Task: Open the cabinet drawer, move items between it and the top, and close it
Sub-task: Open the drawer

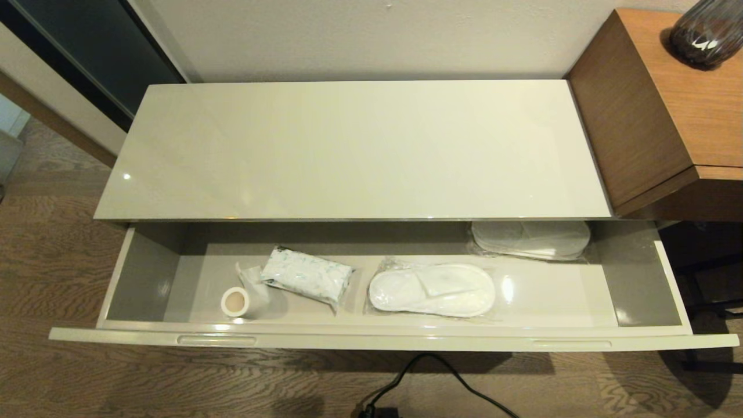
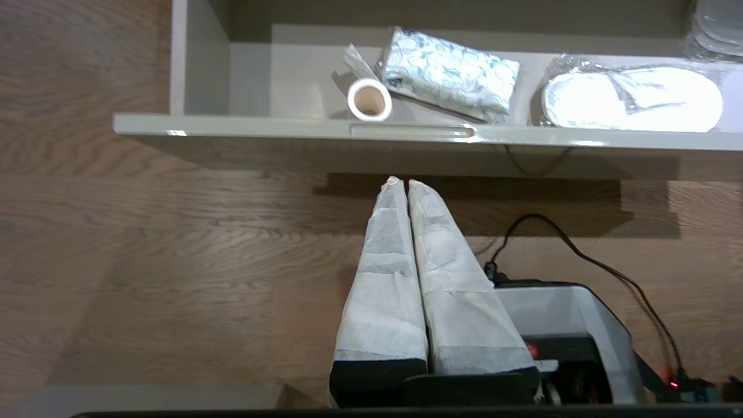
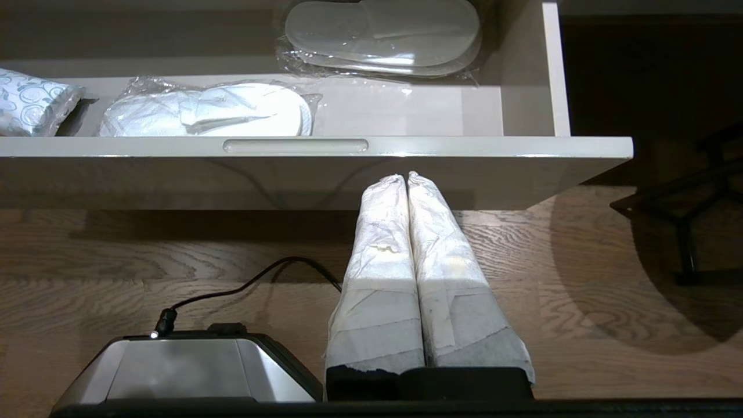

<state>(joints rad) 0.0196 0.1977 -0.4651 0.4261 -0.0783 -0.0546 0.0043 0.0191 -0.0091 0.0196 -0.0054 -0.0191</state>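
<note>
The cabinet drawer (image 1: 371,338) is pulled wide open below the bare glossy cream top (image 1: 354,148). On its grey floor lie a small white roll (image 1: 235,302), a blue-patterned tissue pack (image 1: 306,274), a pair of wrapped white slippers (image 1: 432,289) and a second wrapped pair (image 1: 531,238) half under the top. Neither arm shows in the head view. My left gripper (image 2: 401,183) hangs shut and empty over the floor, short of the drawer's left slot handle (image 2: 412,130). My right gripper (image 3: 405,176) is shut and empty just before the drawer front, beside the right slot handle (image 3: 295,145).
A brown wood-grain cabinet (image 1: 656,116) with a dark vase (image 1: 705,32) stands at the right against the low cabinet. A black cable (image 1: 435,377) trails over the wood floor in front. My own base (image 3: 186,366) sits below the grippers. A dark metal frame (image 3: 685,203) stands right of the drawer.
</note>
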